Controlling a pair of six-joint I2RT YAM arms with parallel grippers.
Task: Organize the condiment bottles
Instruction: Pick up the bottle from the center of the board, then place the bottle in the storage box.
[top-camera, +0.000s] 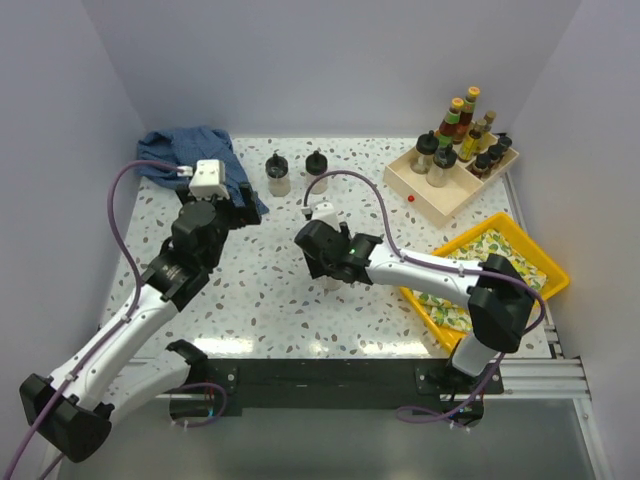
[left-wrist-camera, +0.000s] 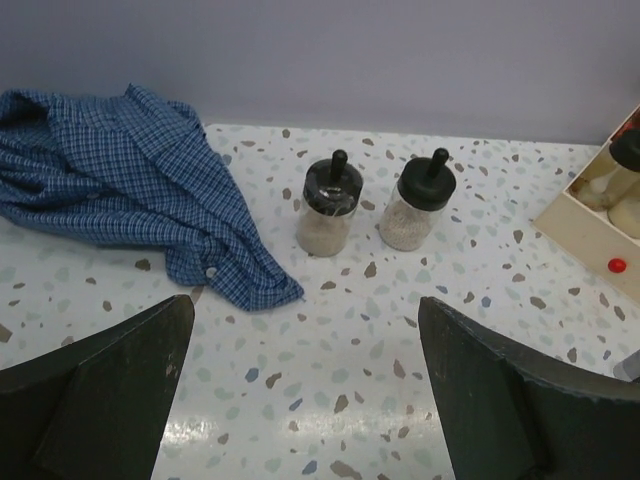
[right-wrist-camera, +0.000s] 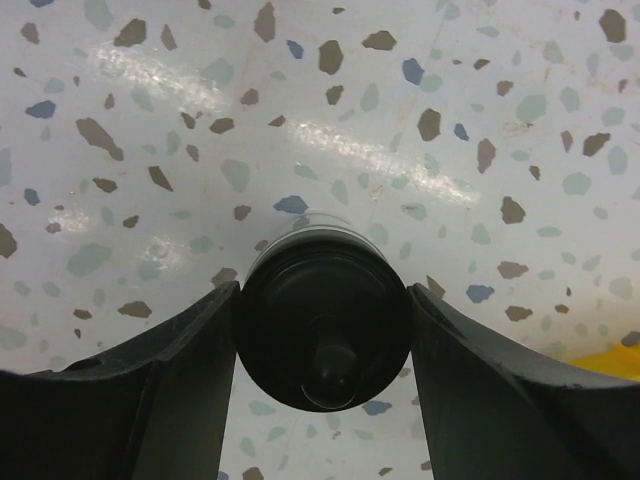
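Right wrist shows the right tool (right-wrist-camera: 320, 300) pinching one black-lidded jar (right-wrist-camera: 322, 345); left tool (left-wrist-camera: 305, 310) spread before two standing jars (left-wrist-camera: 328, 205) (left-wrist-camera: 420, 200).

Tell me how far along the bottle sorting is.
Done: most bottles stand in the beige tray. In hand: the right tool grips a black-lidded jar. Remaining: two more jars wait on the table beside the blue cloth; the left tool hangs open, empty.

Jar (right-wrist-camera: 322, 335) between right claw (right-wrist-camera: 322, 290) fingers, touching both. Ahead of left claw (left-wrist-camera: 305, 312): two jars (left-wrist-camera: 329, 205) side by side, cloth (left-wrist-camera: 110, 170) left of them, tray (left-wrist-camera: 590, 225) right. Bottles (top-camera: 458, 122) in tray. Bin (top-camera: 500, 222) right of right claw.
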